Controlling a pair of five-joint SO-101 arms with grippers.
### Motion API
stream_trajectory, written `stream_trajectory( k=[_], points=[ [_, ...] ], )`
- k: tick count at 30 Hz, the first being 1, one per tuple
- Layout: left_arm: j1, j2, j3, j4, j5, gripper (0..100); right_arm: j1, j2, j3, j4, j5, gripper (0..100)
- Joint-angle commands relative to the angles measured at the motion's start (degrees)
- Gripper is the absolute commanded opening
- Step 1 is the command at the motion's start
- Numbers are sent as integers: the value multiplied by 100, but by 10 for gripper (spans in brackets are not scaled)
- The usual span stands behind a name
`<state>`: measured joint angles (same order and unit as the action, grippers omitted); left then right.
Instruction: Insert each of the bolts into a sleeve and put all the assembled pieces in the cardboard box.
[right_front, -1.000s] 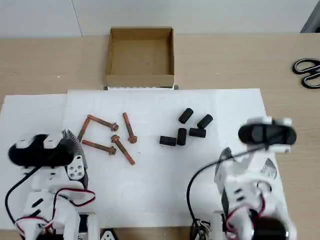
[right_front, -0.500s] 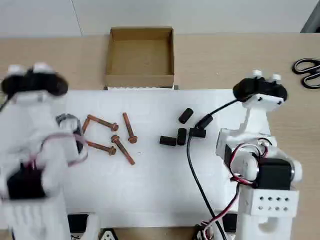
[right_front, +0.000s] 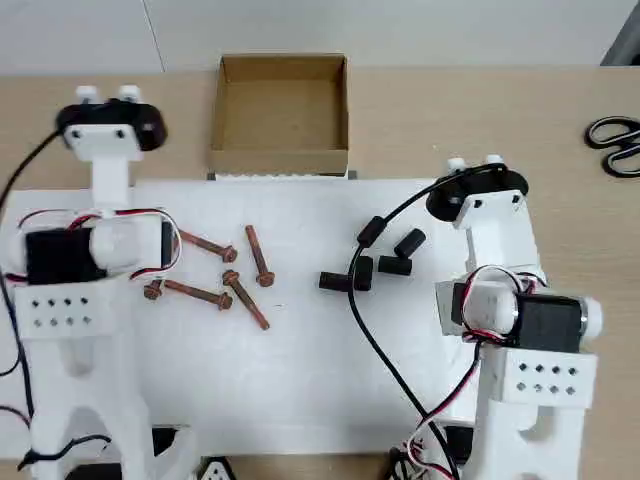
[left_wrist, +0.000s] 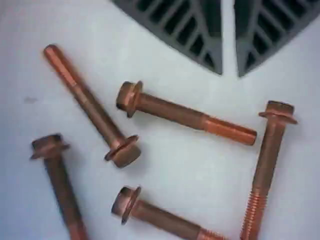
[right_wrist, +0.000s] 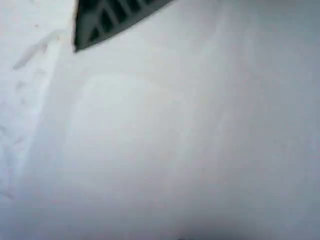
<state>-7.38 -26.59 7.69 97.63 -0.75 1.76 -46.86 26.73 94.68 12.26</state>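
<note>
Hovering above a scatter of copper bolts (right_front: 215, 295), the left claw (left_wrist: 228, 74) holds nothing.

Its jaws are all but pressed together, with only a thin slit between them. The nearest bolt (left_wrist: 185, 119) lies flat just beyond the tips, its shaft running crosswise to that slit and its threaded end closest to them. By my judgement the claw needs to spread before it can straddle the shaft. The bolts lie loose on a white sheet (right_front: 300, 380) over the bench (right_front: 560, 120), beside the left arm. The black sleeves (right_front: 395, 266) cluster nearer the right arm. Whether the right claw (right_wrist: 105, 20) is spread cannot be told. The cardboard box (right_front: 280, 160) stands empty beyond the sheet.
</note>
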Motion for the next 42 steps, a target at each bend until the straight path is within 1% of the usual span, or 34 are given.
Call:
stream_trajectory(
  k=[1, 4, 9, 12, 16, 20, 22, 26, 30, 34, 37, 39, 42],
  points=[
    [-9, 299, 312, -176, -273, 9, -13, 57, -220, -92, 97, 348],
    [9, 571, 567, -273, -387, 8, -259, 57, -123, -347, 255, 347],
    [-9, 668, 629, -484, -387, 7, -655, 136, 668, -1332, 369, 348],
    [-9, 633, 646, -545, -325, 7, -875, 637, 1143, -1675, 651, 348],
    [0, 677, 699, -536, -220, 7, -875, 1446, 1081, -1930, 633, 349],
    [18, 633, 945, -738, -123, 7, -875, 1947, 835, -2167, 624, 347],
    [9, 642, 1077, -818, -9, 7, -866, 2141, 686, -2308, 475, 347],
    [26, 633, 1341, -1011, -9, 7, -813, 2448, 492, -2519, 88, 347],
    [26, 659, 1402, -993, -26, 7, -857, 2703, 246, -2589, 79, 348],
    [26, 659, 1402, -1002, -352, 7, -954, 3081, -79, -2589, 193, 348],
    [26, 633, 1402, -1011, -413, 7, -954, 3451, -360, -2589, 97, 347],
    [26, 651, 1402, -1011, -413, 7, -954, 3662, -563, -2571, -79, 347],
    [26, 668, 1402, -1020, -413, 7, -1033, 3925, -853, -2554, -580, 347]
  ],
)
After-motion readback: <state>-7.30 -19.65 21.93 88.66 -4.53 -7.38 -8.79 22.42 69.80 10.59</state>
